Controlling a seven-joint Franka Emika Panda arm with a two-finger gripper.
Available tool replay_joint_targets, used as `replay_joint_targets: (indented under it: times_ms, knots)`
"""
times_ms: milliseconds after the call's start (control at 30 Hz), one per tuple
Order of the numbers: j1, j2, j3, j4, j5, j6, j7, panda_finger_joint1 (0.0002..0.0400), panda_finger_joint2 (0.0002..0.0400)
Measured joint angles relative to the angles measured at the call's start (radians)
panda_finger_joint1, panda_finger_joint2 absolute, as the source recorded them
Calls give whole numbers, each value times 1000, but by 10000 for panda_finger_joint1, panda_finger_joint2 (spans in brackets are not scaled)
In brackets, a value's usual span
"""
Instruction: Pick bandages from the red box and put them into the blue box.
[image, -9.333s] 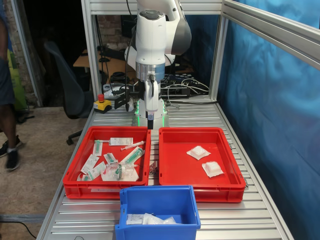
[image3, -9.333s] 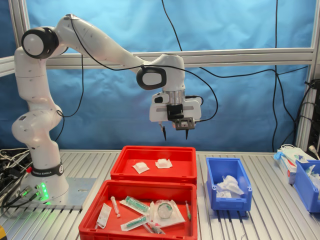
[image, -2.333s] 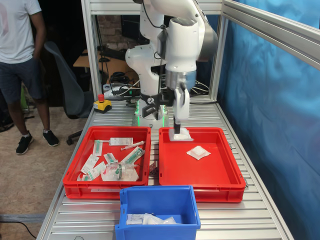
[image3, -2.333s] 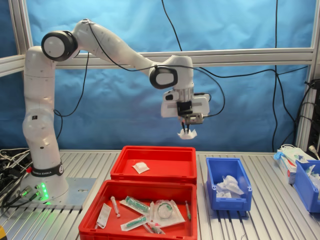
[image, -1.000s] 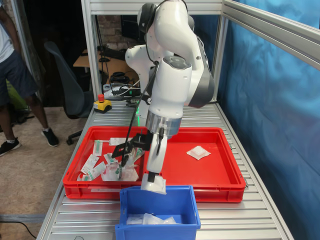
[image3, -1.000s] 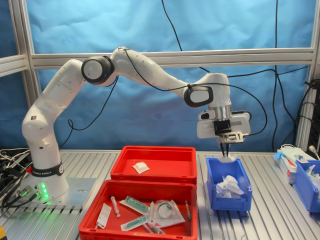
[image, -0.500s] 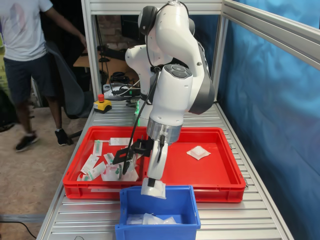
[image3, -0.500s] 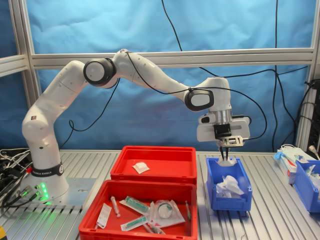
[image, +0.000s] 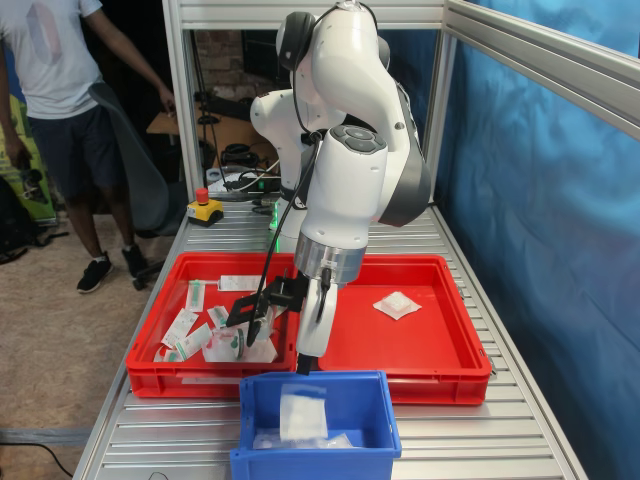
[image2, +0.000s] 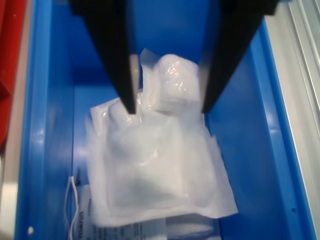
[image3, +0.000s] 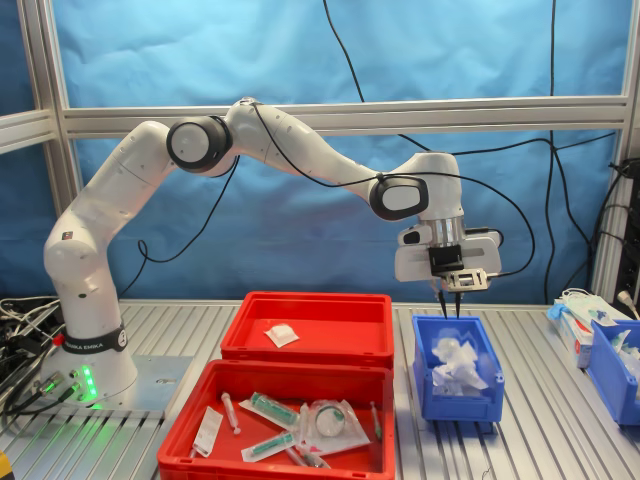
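- Wrist view looks straight down between two black fingers, spread apart and pinching nothing; a white wrapped bandage lies below them, free of both tips, inside the blue box.
- More white packets sit under that bandage on the box floor; how many, I cannot tell.
- First exterior view has the blue box nearest the camera, at 6 o'clock of the table, with the blurred bandage just under its far rim.
- Over that far rim hangs the gripper, its tips clear of the bandage.
- Behind the box, at about 1 o'clock from it, stands the red box; one bandage rests on its floor toward the back.
- At about 11 o'clock from the blue box is a second red tray holding syringes and printed packets.
- Farther back the white arm rises from its base, and a person stands beyond the table at 10 o'clock.
- Second exterior view shows the gripper just above the blue box, which is heaped with white packets.
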Motion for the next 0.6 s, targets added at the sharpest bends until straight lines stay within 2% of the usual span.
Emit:
replay_joint_targets:
  times_ms: [33, 133, 167, 300, 333, 433, 467, 600]
  knots:
    - [0, 0, 0, 0, 0, 0, 0, 96, 96]
    - [0, 0, 0, 1, 0, 0, 0, 96, 96]
    - [0, 0, 0, 2, 0, 0, 0, 146, 146]
    - [0, 0, 0, 2, 0, 0, 0, 146, 146]
    - [0, 0, 0, 2, 0, 0, 0, 196, 196]
    - [0, 0, 0, 2, 0, 4, 0, 196, 196]
    - [1, 0, 0, 2, 0, 7, 0, 246, 246]
    - [8, -1, -2, 2, 0, 39, 0, 246, 246]
